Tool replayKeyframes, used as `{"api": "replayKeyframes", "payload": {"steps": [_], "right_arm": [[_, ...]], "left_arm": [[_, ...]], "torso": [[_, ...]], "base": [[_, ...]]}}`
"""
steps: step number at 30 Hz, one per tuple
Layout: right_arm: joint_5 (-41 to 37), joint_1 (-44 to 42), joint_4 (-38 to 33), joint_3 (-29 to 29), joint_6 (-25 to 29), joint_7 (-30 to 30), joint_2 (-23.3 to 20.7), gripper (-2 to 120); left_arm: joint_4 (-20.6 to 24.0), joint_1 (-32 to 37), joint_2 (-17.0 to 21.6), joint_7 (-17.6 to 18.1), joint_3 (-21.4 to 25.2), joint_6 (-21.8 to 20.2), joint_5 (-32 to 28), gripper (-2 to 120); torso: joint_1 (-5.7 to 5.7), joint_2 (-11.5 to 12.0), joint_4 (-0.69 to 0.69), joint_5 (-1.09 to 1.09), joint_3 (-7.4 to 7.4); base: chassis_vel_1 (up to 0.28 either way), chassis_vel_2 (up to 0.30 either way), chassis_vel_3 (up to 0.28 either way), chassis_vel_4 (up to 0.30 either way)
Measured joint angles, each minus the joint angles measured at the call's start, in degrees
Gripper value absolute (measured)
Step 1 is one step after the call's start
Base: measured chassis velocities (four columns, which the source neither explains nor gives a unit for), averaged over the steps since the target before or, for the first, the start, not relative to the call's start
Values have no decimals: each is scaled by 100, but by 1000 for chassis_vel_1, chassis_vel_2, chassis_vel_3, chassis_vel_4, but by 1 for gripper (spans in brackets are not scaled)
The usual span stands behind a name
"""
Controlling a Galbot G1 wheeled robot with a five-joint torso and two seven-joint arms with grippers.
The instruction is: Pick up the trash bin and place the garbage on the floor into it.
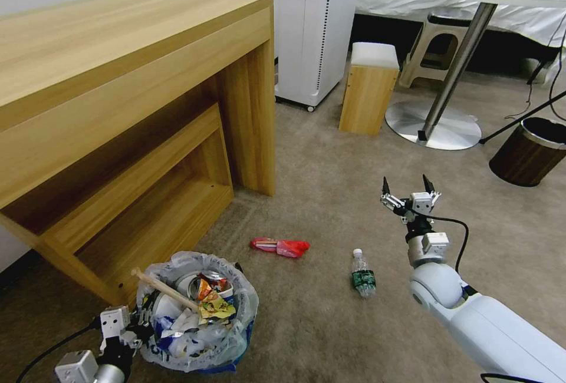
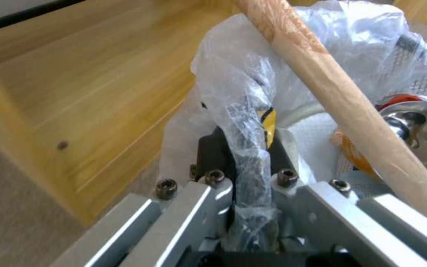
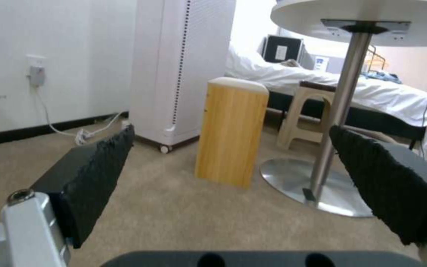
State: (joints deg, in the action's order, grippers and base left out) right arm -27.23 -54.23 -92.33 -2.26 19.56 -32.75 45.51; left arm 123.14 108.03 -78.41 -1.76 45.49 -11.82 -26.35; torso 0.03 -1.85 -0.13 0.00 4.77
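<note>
While left pincer (image 1: 137,319) clamps trash bin (image 1: 236,312) rim | bin heaped with garbage (image 1: 200,309) | right pincer (image 1: 408,185) apart

The left gripper (image 1: 137,319) clamps the rim of the litter-filled trash bin (image 1: 197,318), while the right gripper (image 1: 408,186) hovers spread above the floor (image 1: 330,194), a plastic bottle (image 1: 362,274) and red wrapper (image 1: 280,247) lying nearer the robot to its left.

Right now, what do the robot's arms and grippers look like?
The right arm is smooth and white, with a black cable looping beside its silver wrist. The right gripper has two black ridged pads on silver metal. The left gripper is silver metal with dark screws and a black cable.
</note>
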Motion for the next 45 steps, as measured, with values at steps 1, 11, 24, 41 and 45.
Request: {"api": "replayKeyframes", "payload": {"steps": [1,11,24,41,45], "right_arm": [[1,7,5,-2,5,2,0,100],[30,24,73,-27,65,30,10,100],[71,81,180,-94,273,111,66,100],[-94,-2,113,-181,-12,158,-123,100],[-94,-20,112,-219,-94,136,-144,100]], "left_arm": [[-4,-3,0,0,-4,0,2,3],[-49,-29,-1,-2,-21,10,10,3],[-91,-43,5,-5,-19,13,7,3],[-46,39,41,-21,21,-55,-32,3],[-56,25,41,-23,21,-72,-45,3]], "torso": [[0,0,0,0,0],[0,0,0,0,1],[1,1,1,0,1],[0,0,1,1,0],[0,0,0,1,0]], "base": [[-178,191,167,-198],[-167,167,158,-161],[-129,129,125,-122],[-11,11,10,-9],[0,0,0,0]]}}
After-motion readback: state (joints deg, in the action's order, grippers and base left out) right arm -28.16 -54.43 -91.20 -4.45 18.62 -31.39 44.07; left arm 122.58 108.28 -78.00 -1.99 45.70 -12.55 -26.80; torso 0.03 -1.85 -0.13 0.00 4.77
